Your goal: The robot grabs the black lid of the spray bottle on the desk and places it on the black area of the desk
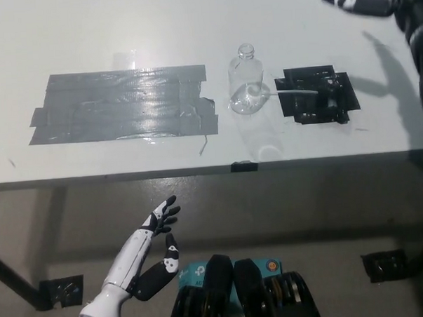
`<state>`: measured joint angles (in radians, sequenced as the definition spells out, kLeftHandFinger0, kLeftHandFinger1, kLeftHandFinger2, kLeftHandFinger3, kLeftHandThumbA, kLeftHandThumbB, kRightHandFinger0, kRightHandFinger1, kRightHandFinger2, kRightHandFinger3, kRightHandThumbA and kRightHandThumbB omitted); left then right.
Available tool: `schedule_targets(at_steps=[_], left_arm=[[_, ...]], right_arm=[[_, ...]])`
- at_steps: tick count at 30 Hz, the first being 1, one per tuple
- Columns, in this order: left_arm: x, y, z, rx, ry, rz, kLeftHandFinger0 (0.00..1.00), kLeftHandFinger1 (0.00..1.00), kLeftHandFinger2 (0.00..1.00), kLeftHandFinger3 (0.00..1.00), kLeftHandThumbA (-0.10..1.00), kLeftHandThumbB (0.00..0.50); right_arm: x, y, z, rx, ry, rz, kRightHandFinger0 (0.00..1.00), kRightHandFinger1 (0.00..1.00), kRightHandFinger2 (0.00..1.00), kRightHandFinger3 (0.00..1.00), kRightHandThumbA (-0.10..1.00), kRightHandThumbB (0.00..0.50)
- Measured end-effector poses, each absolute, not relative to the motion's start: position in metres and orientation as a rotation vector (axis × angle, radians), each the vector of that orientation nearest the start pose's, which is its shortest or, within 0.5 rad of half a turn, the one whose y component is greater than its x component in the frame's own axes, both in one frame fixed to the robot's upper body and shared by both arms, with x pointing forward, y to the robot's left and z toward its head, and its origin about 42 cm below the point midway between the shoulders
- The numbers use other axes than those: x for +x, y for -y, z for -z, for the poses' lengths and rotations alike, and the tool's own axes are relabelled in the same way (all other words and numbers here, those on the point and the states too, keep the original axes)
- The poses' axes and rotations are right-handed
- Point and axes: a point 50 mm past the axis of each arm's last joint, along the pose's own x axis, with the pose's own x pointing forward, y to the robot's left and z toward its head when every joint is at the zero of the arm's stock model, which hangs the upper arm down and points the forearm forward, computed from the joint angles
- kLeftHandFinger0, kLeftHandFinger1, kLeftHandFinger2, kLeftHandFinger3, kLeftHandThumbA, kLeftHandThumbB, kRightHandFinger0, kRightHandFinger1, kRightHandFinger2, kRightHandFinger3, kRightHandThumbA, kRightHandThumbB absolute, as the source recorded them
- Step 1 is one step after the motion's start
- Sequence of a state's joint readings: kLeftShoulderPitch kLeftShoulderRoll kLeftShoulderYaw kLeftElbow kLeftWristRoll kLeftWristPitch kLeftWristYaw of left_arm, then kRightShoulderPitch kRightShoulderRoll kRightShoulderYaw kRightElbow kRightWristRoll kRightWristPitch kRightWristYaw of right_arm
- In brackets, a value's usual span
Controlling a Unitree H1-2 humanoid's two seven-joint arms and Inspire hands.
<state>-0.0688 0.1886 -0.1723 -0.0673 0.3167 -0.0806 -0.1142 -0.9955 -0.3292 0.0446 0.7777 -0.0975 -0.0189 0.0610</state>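
My black right hand (373, 0) is at the upper right corner of the frame, above the white desk (86, 30), holding nothing, fingers stretched apart. The black spray lid (329, 97) lies on the black tape patch (301, 111) at right of centre, its thin tube reaching toward the clear uncapped bottle (246, 83) just beside. A grey tape area (121, 104) fills the left. My white left hand (161, 220) rests open below the desk edge, lower left.

No text, label, brand, number or sign is legible except the tp logo on the teal box at the bottom centre.
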Motion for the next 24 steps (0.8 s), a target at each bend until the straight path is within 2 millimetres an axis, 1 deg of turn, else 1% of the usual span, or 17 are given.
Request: schedule_targets(at_steps=[2,3,4,5,6,7,8,9,10,11,13,15,17,18,19,22,24], left_arm=[[0.299,-0.21,-0.131,0.51,0.196,0.3,0.95,1.0,1.0,1.0,0.23,0.136],[0.299,-0.21,-0.131,0.51,0.195,0.297,0.95,1.0,1.0,1.0,0.26,0.14],[0.299,-0.211,-0.131,0.51,0.193,0.295,0.98,1.0,1.0,1.0,0.36,0.126],[0.3,-0.211,-0.131,0.51,0.191,0.293,1.0,1.0,1.0,1.0,0.43,0.119],[0.3,-0.212,-0.131,0.51,0.189,0.291,1.0,1.0,1.0,1.0,0.56,0.106],[0.3,-0.213,-0.131,0.509,0.187,0.288,1.0,1.0,1.0,1.0,0.77,0.112],[0.3,-0.214,-0.131,0.509,0.185,0.285,1.0,1.0,1.0,1.0,0.84,0.128],[0.301,-0.214,-0.13,0.509,0.184,0.284,1.0,1.0,1.0,1.0,0.98,0.127],[0.301,-0.215,-0.13,0.508,0.182,0.281,1.0,1.0,1.0,1.0,1.0,0.135],[0.301,-0.215,-0.13,0.508,0.181,0.279,1.0,1.0,1.0,1.0,1.0,0.132],[0.301,-0.217,-0.13,0.505,0.178,0.276,1.0,1.0,1.0,1.0,1.0,0.139],[0.301,-0.218,-0.129,0.5,0.175,0.273,1.0,1.0,1.0,1.0,1.0,0.133],[0.301,-0.22,-0.128,0.493,0.169,0.267,1.0,1.0,1.0,1.0,1.0,0.143],[0.301,-0.221,-0.127,0.489,0.165,0.263,1.0,1.0,1.0,1.0,1.0,0.139],[0.299,-0.223,-0.126,0.485,0.159,0.259,1.0,1.0,1.0,1.0,1.0,0.145],[0.294,-0.229,-0.119,0.47,0.132,0.243,1.0,1.0,1.0,1.0,1.0,0.163],[0.29,-0.234,-0.114,0.462,0.113,0.232,1.0,1.0,1.0,1.0,1.0,0.154]], right_arm=[[0.542,0.262,-0.3,-0.436,0.215,-0.071,1.0,1.0,1.0,1.0,1.0,0.448],[0.533,0.262,-0.284,-0.432,0.206,-0.078,1.0,1.0,1.0,1.0,1.0,0.45],[0.524,0.263,-0.269,-0.428,0.192,-0.083,1.0,1.0,1.0,1.0,1.0,0.463],[0.514,0.263,-0.256,-0.424,0.184,-0.089,1.0,1.0,1.0,1.0,1.0,0.471],[0.506,0.263,-0.247,-0.42,0.18,-0.094,1.0,1.0,1.0,1.0,1.0,0.477],[0.498,0.264,-0.237,-0.417,0.172,-0.097,1.0,1.0,1.0,1.0,1.0,0.458],[0.485,0.265,-0.223,-0.413,0.16,-0.102,1.0,1.0,1.0,1.0,1.0,0.447],[0.476,0.267,-0.214,-0.411,0.153,-0.104,1.0,1.0,1.0,1.0,1.0,0.429],[0.463,0.269,-0.202,-0.408,0.14,-0.107,1.0,1.0,1.0,1.0,1.0,0.427],[0.455,0.27,-0.196,-0.407,0.134,-0.108,1.0,1.0,1.0,1.0,1.0,0.426],[0.429,0.274,-0.176,-0.405,0.114,-0.11,1.0,1.0,1.0,1.0,0.99,0.432],[0.407,0.277,-0.163,-0.402,0.103,-0.113,1.0,1.0,1.0,1.0,0.99,0.425],[0.383,0.28,-0.151,-0.398,0.092,-0.115,1.0,1.0,1.0,1.0,0.96,0.414],[0.365,0.281,-0.144,-0.396,0.085,-0.117,1.0,1.0,1.0,1.0,0.95,0.415],[0.351,0.282,-0.139,-0.393,0.08,-0.12,1.0,1.0,1.0,1.0,0.95,0.416],[0.312,0.282,-0.131,-0.383,0.073,-0.131,1.0,1.0,1.0,1.0,0.96,0.444],[0.291,0.281,-0.129,-0.377,0.074,-0.141,1.0,1.0,1.0,1.0,0.96,0.437]])
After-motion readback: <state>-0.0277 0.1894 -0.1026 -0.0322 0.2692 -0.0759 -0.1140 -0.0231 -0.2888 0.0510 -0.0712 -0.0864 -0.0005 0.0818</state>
